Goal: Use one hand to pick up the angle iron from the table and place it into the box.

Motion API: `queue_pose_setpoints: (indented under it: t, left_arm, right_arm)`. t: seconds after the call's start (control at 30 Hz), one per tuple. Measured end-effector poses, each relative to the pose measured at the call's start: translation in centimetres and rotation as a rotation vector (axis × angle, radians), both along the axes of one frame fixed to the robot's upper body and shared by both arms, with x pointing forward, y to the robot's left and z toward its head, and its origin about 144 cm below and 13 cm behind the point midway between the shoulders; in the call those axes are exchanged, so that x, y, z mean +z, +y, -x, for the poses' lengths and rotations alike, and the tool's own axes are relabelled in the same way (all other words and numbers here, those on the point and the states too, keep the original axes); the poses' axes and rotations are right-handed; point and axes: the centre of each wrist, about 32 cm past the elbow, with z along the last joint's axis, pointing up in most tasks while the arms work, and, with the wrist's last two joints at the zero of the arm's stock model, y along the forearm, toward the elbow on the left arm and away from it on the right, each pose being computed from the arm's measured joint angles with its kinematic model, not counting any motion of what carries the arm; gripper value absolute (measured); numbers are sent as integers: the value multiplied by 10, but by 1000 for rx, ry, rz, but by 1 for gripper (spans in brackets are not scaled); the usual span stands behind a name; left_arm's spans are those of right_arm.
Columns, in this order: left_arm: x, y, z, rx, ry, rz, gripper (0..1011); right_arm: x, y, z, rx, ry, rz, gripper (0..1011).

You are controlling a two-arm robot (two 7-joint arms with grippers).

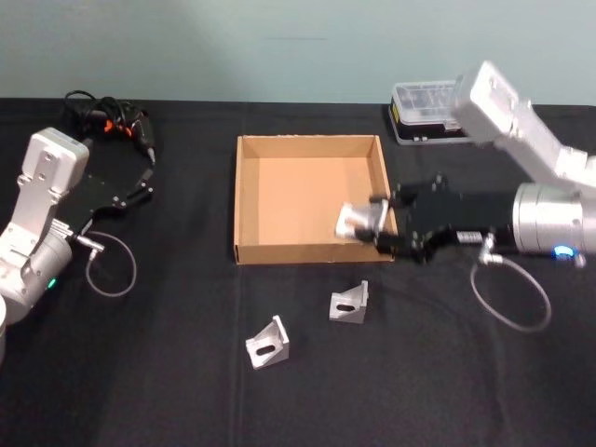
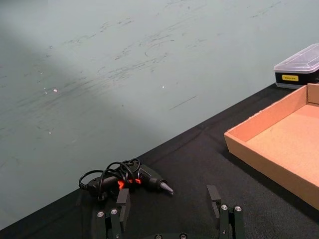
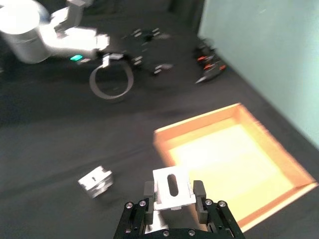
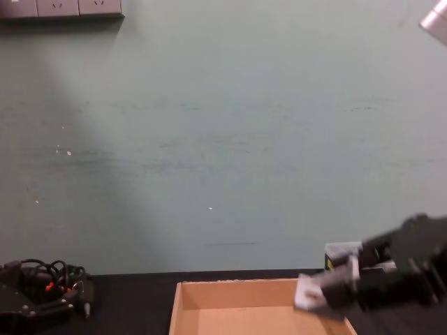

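Note:
My right gripper (image 1: 377, 226) is shut on a silver angle iron (image 1: 354, 222) and holds it over the near right corner of the tan box (image 1: 244, 200). The right wrist view shows that angle iron (image 3: 172, 187) clamped between the fingers (image 3: 148, 190), with the box (image 3: 164, 147) beyond. In the chest view the held angle iron (image 4: 309, 291) hangs above the box rim (image 4: 237, 284). Two more angle irons lie on the black table in front of the box, one (image 1: 349, 303) near it and one (image 1: 268, 343) further left. My left gripper (image 1: 138, 189) rests open at the far left.
A black plastic case with a clear lid (image 1: 425, 110) stands behind the box on the right. A tangle of black cable with orange bits (image 1: 107, 116) lies at the back left. A grey cable loop (image 1: 112, 264) hangs by the left arm.

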Motion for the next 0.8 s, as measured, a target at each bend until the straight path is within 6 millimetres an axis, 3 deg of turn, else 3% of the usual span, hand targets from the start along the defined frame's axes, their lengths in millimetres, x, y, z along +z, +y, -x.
queue_pose_setpoints:
  t: [0.2, 0.8]
  left_arm:
    - [0, 0, 0, 0, 0, 0, 1000]
    - [0, 0, 0, 0, 0, 0, 1000]
  right_arm:
    - [0, 2, -16, -65, -55, -17, 474]
    - [-42, 24, -72, -189, -53, 27, 476]
